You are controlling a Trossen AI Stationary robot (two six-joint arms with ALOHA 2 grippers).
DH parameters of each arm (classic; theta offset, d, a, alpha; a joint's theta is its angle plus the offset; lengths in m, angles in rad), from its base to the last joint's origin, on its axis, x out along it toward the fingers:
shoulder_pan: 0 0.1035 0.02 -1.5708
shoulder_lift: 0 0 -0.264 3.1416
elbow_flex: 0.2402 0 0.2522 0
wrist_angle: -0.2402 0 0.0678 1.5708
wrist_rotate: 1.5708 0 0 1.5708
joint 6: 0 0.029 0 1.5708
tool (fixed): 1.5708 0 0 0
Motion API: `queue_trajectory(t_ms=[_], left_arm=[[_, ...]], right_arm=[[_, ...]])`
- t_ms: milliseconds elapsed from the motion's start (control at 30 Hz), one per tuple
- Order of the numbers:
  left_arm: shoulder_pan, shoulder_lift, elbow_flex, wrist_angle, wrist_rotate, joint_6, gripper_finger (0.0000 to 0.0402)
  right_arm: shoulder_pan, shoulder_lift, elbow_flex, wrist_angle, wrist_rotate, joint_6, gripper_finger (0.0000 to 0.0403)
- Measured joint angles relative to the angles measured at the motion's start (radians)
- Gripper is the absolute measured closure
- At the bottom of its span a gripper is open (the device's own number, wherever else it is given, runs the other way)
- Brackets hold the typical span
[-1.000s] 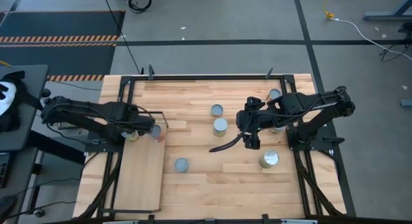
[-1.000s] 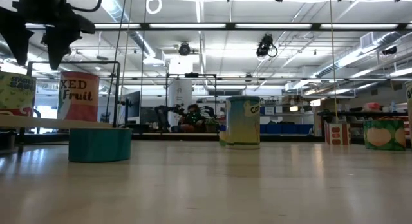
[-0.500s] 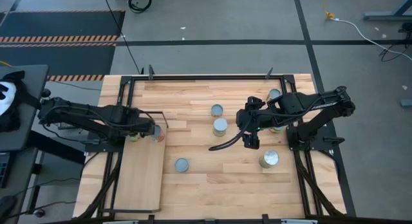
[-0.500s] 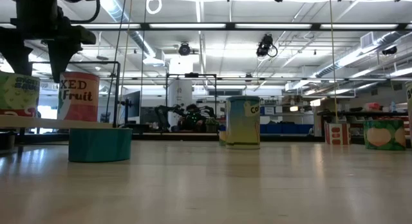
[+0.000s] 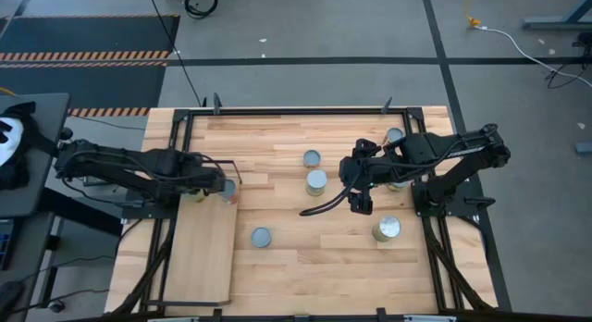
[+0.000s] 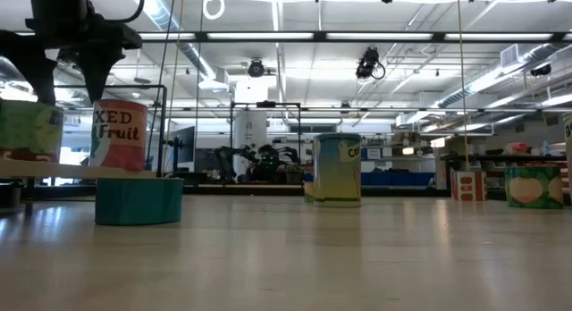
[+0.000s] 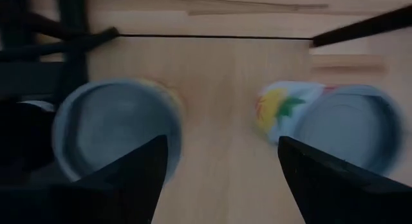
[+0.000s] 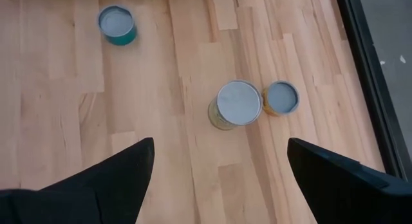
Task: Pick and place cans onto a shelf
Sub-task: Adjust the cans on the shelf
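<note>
The shelf (image 5: 199, 257) lies along the table's left side. Two cans stand on its far end, a red-labelled one (image 6: 119, 134) and a green-labelled one (image 6: 29, 137). My left gripper (image 6: 67, 79) hangs open just above them, over the gap between their lids (image 7: 219, 179), touching neither. My right gripper (image 5: 361, 200) hangs open high over the middle of the table. Below it stand a wide can (image 8: 237, 105) and a smaller can (image 8: 281, 98) close together, and a teal can (image 8: 116, 24) farther off.
Other cans stand on the plank tabletop: one (image 5: 387, 229) near the right arm's base and one (image 5: 395, 137) at the far right. A black metal frame (image 5: 296, 109) runs round the table. The near part of the shelf is bare board.
My left gripper has tipped to point more steeply down above the two cans on the shelf, staying open. Both cans have shifted slightly toward the table's right. My right arm has kept still.
</note>
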Motion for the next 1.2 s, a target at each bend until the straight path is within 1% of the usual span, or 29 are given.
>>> queue_trajectory(t_ms=[167,233,333,500,867,1200], left_arm=[[-0.003,-0.004,0.0,0.177,-0.037,0.047,0.0104],[-0.003,0.005,0.002,0.197,-0.058,0.061,0.0104],[0.002,0.029,0.002,0.169,-0.068,0.063,0.0104],[0.005,0.044,0.001,0.098,-0.055,0.07,0.0104],[0.005,0.044,0.001,-0.049,-0.046,0.073,0.0104],[0.005,0.022,0.002,-0.119,-0.045,0.069,0.0104]], right_arm=[[0.0,0.0,0.0,0.0,-0.018,-0.001,0.0041],[0.0,0.0,0.0,0.0,-0.017,-0.001,0.0041],[0.0,0.0,0.0,0.0,-0.017,0.006,0.0041],[0.0,0.0,0.0,0.0,-0.017,0.006,0.0041],[0.0,0.0,0.0,-0.001,-0.017,0.005,0.0041],[0.0,0.0,0.0,-0.003,-0.018,0.005,0.0041]])
